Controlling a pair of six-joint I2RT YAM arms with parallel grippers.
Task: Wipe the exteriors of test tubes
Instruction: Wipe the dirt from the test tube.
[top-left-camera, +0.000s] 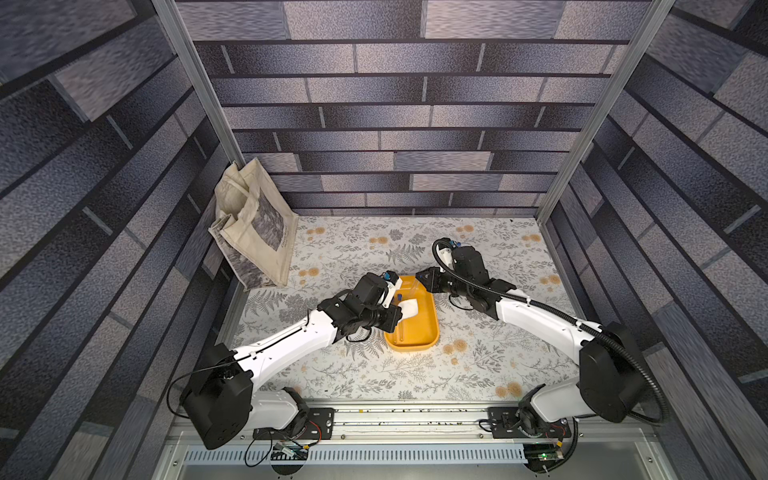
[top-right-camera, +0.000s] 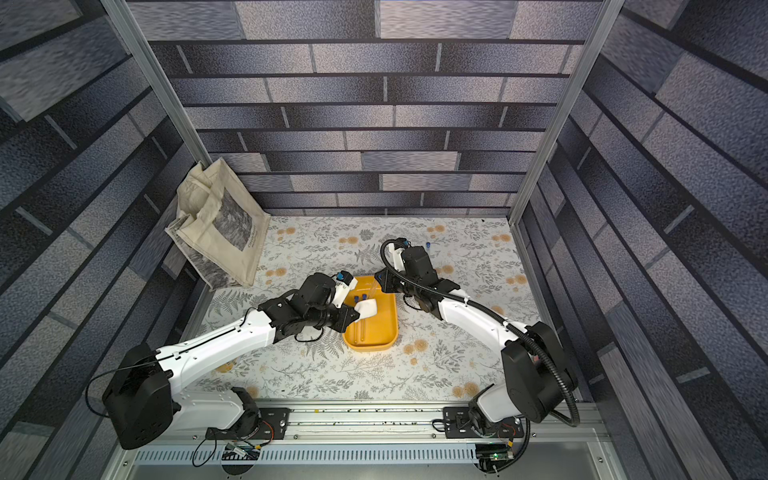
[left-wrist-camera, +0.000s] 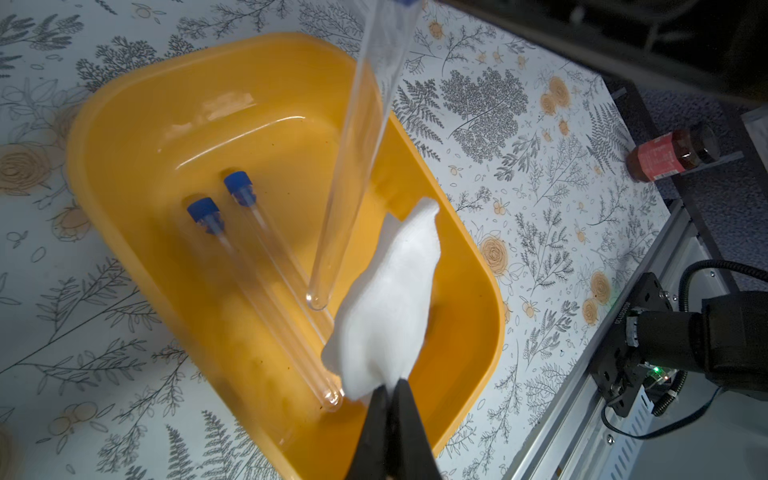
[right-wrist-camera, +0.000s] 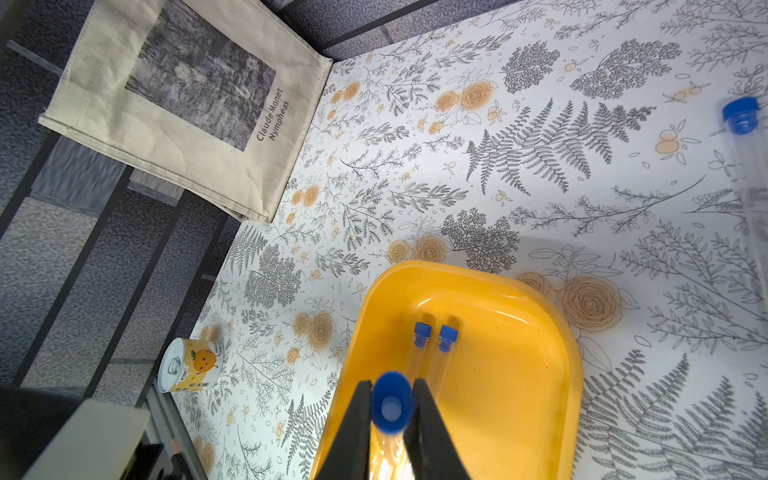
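Note:
My right gripper (right-wrist-camera: 390, 405) is shut on the blue cap of a clear test tube (left-wrist-camera: 353, 166). The tube hangs slanting down over the yellow tray (top-left-camera: 424, 332). My left gripper (left-wrist-camera: 388, 388) is shut on a folded white cloth (left-wrist-camera: 390, 299). The cloth stands just beside the hanging tube's rounded lower end, with a narrow gap showing between them. Two more blue-capped tubes (left-wrist-camera: 266, 299) (right-wrist-camera: 448, 336) lie side by side on the tray floor. Another capped tube (right-wrist-camera: 744, 124) lies on the table beyond the right arm, also seen in a top view (top-right-camera: 428, 244).
A canvas tote bag (top-left-camera: 253, 232) leans in the back left corner. A small printed can (right-wrist-camera: 191, 365) stands at the table's left edge. A dark jar (left-wrist-camera: 669, 156) sits at the table's right edge. The metal rail (top-left-camera: 415, 415) runs along the front.

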